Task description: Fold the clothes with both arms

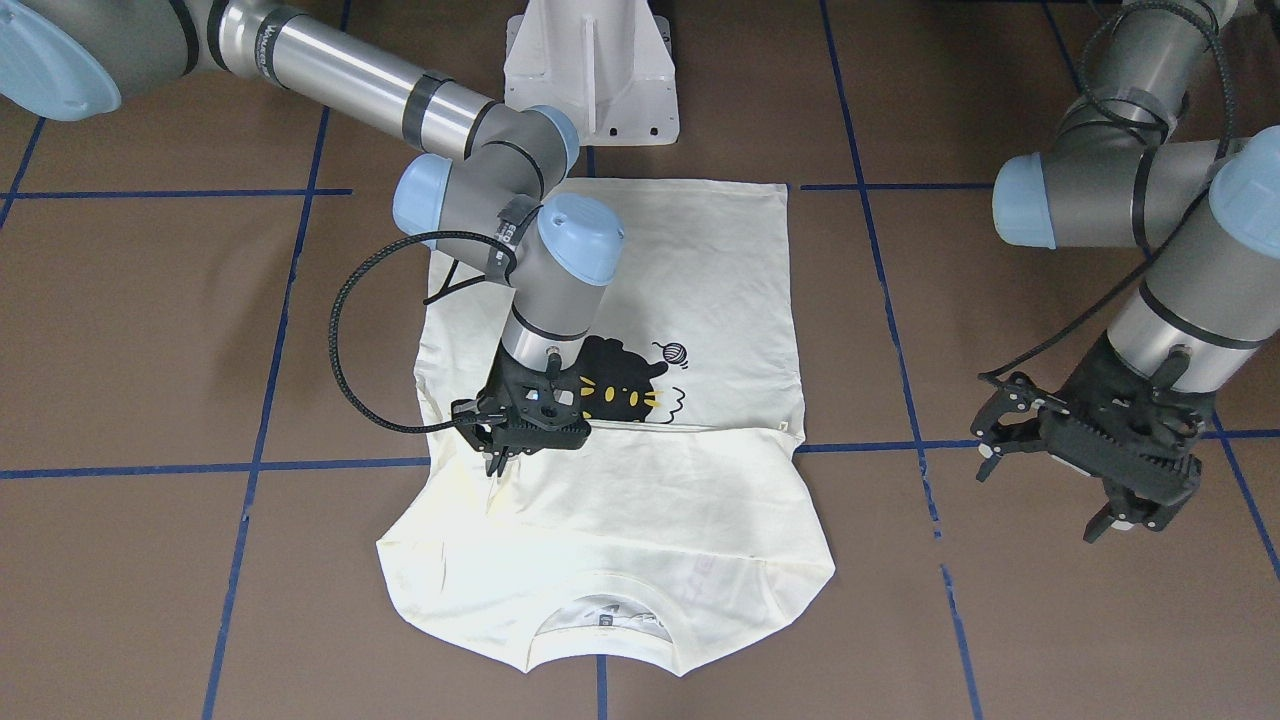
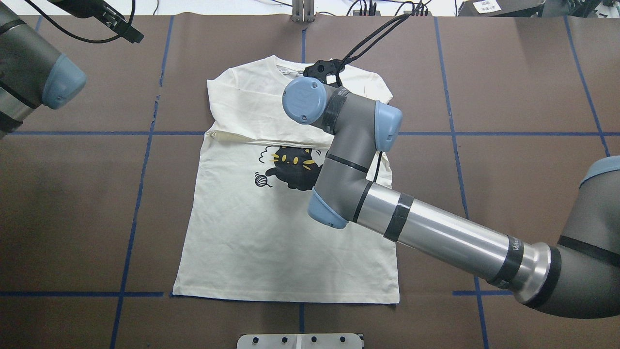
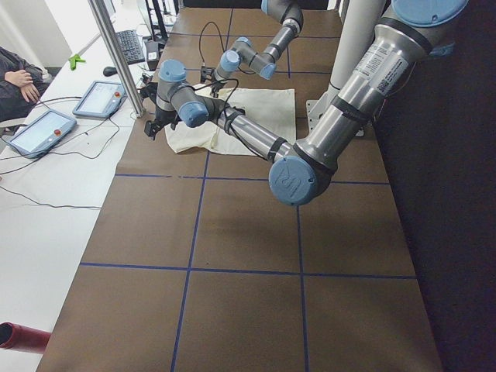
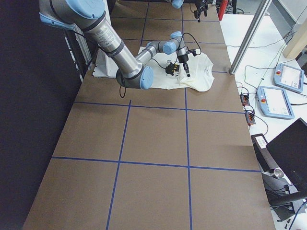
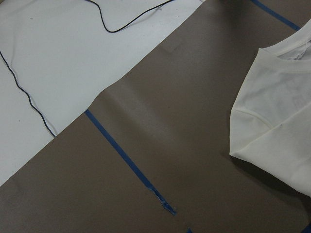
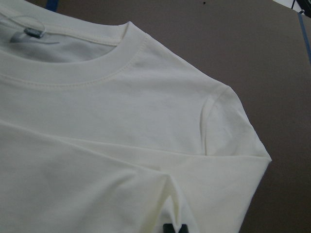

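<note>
The cream T-shirt (image 1: 640, 520) lies flat on the brown table, collar (image 1: 600, 620) toward the operators' side, its cat print (image 1: 620, 390) half covered by a folded-over plain upper part. In the overhead view the T-shirt (image 2: 252, 232) sits mid-table. My right gripper (image 1: 497, 460) stands tilted on the shirt beside the print. In the right wrist view its fingertips (image 6: 167, 228) are shut on a raised ridge of the shirt (image 6: 121, 121). My left gripper (image 1: 1045, 495) is open and empty, off the shirt over bare table. The left wrist view shows mostly bare table, with a shirt shoulder (image 5: 277, 111) at the right edge.
The white pedestal base (image 1: 590, 70) stands just behind the shirt's hem. Blue tape lines (image 1: 260, 440) cross the brown table. A metal post (image 3: 116, 54) and tablets (image 3: 43, 132) stand at the operators' edge, where a black cable (image 5: 24, 92) lies on white.
</note>
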You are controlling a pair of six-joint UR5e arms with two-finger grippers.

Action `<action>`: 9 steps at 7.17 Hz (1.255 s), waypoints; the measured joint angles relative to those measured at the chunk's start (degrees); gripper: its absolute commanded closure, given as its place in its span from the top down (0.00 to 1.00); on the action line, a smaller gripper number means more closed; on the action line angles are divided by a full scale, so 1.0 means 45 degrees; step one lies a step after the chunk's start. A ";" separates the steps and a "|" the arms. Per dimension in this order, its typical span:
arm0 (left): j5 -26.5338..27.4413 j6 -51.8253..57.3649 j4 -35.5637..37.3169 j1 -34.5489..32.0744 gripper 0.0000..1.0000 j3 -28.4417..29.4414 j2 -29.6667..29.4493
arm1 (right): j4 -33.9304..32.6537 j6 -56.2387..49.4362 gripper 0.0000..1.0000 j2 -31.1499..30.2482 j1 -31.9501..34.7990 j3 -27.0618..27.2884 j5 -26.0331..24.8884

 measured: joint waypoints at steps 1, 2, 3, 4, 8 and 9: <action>0.0000 -0.0303 -0.0154 0.0014 1.00 -0.0022 0.0008 | -0.0014 -0.0770 0.00 -0.0502 0.0241 0.0576 -0.0001; 0.0000 -0.0498 -0.0210 0.0020 1.00 -0.0076 0.0011 | 0.0000 -0.1483 0.00 -0.0989 0.0494 0.1081 0.0006; 0.0000 -0.0636 -0.0228 0.0030 1.00 -0.0142 0.0014 | 0.0062 -0.2136 0.15 -0.1298 0.0712 0.1312 0.0019; 0.0000 -0.0687 -0.0239 0.0038 1.00 -0.0176 0.0036 | 0.0138 -0.2647 0.99 -0.1485 0.0870 0.1390 0.0037; 0.0051 -0.0723 -0.0256 0.0074 1.00 -0.0531 0.0420 | 0.1613 -0.2863 1.00 -0.1497 0.1441 0.1448 0.1624; 0.0061 -0.0966 -0.0256 0.0168 1.00 -0.0776 0.0625 | 0.1975 -0.2383 1.00 -0.1517 0.1794 0.1749 0.3071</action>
